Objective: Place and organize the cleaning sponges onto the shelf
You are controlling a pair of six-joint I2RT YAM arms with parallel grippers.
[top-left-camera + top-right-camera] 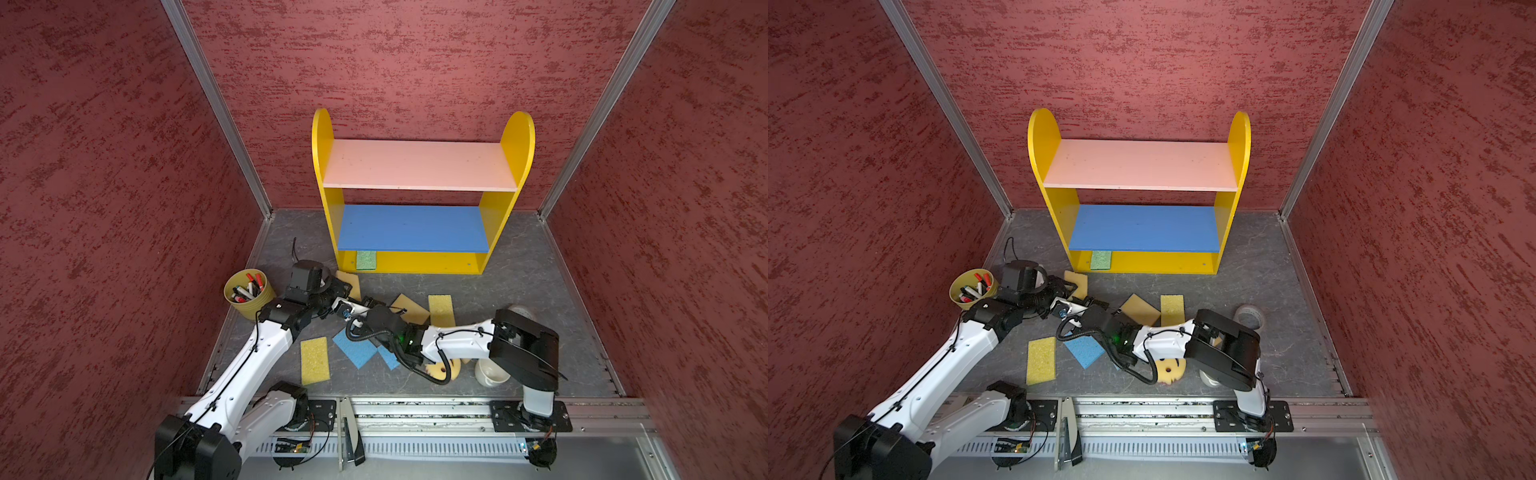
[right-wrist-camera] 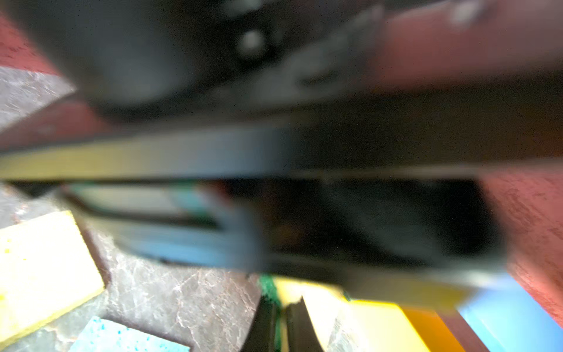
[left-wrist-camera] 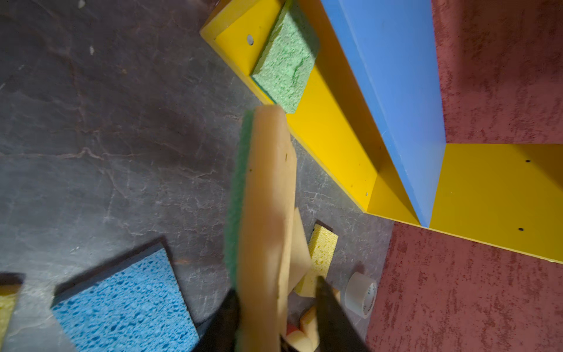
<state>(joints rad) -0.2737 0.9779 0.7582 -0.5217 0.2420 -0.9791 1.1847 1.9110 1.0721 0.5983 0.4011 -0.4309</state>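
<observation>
Sponges (image 1: 314,360) lie loose on the grey floor (image 1: 523,266). One tan foam sponge with a green back (image 3: 265,198) stands on edge, long side pointing at the yellow wooden shelf (image 1: 492,224) just ahead. The left gripper (image 3: 275,286), nearer the shelf, has its jaws apart around it; the right gripper (image 2: 285,300) pinches its end. Only a green square sponge (image 1: 366,260) sits on the bottom board
</observation>
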